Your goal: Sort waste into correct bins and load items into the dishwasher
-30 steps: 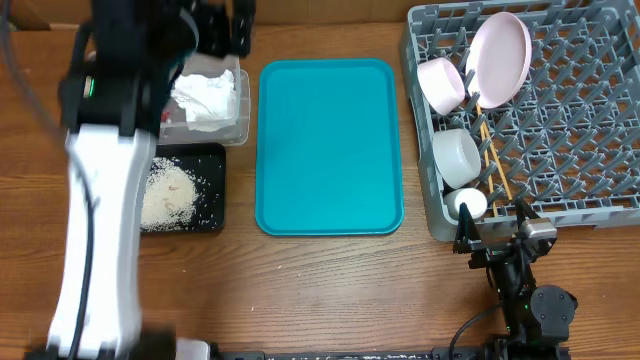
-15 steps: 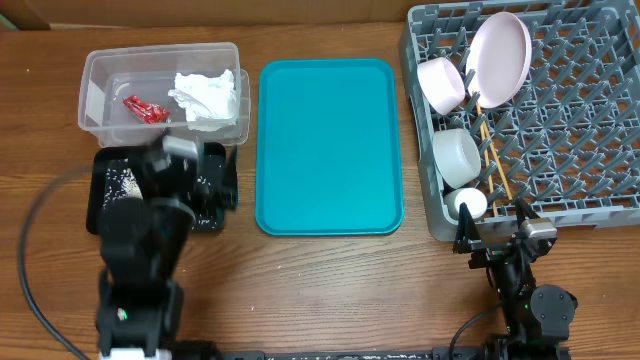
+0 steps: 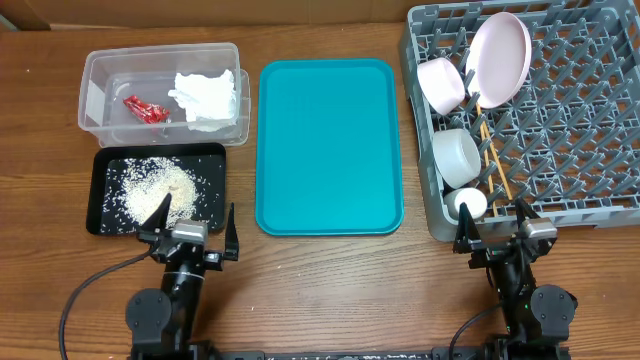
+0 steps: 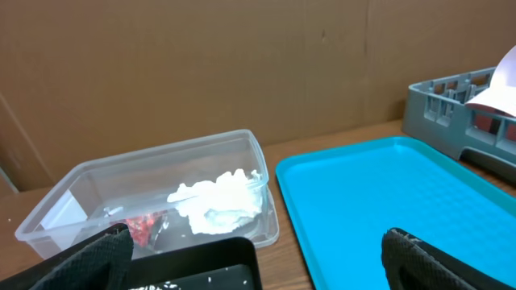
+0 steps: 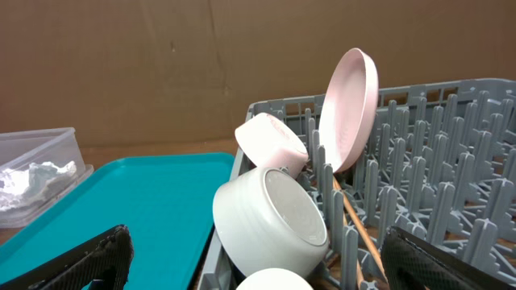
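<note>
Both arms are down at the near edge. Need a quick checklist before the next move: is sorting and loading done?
1. Wrapper and napkin in the clear tub: ok.
2. Rice in the black tray: ok.
3. Large plate, two bowls, cup and chopsticks in the rack: ok.
4. Left fingers open, holding nothing: ok.
5. Right fingers open, holding nothing: ok.
6. No stray grains on the table: cannot tell, too small to see.

The tray (image 3: 330, 145) is teal, the rack (image 3: 600, 120) grey (lattice base)
</note>
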Robot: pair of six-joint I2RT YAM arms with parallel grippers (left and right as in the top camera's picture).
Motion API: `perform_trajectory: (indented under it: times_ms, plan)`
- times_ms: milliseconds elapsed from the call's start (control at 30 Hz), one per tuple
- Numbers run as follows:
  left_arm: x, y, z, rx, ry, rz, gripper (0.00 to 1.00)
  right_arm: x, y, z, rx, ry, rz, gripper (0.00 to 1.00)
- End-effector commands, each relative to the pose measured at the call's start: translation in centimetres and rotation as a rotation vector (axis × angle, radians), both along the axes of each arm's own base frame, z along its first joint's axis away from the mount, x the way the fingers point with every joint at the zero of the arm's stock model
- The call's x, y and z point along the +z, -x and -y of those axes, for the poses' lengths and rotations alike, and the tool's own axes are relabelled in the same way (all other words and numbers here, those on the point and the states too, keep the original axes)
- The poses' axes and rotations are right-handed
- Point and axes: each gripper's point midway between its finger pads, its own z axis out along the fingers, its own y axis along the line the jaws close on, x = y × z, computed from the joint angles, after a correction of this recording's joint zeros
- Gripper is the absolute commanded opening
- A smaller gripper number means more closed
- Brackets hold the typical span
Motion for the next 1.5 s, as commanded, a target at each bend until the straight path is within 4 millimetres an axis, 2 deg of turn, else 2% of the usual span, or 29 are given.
perform_trajectory:
  times_ms: [0, 133, 267, 1467]
  plan:
    - [-1.7, 0.1, -0.2, 0.005, -0.015, 0.007, 1.00, -0.1, 0.0, 0.2, -0.012, -0.004, 0.006, 1.00]
    - [-3.1, -0.1, -0.1, 0.000, -0.016, 0.011, 1.00, -0.1, 0.0, 0.2, -0.012, -0.004, 0.006, 1.00]
    - [-4.9, 0.2, 0.2, -0.015, -0.011, -0.058, 1.00, -0.1, 0.0, 0.2, -0.012, -0.004, 0.006, 1.00]
    - [-4.6, 0.2, 0.2, -0.015, -0.004, -0.045, 1.00, -0.1, 0.0, 0.2, -0.012, -0.004, 0.006, 1.00]
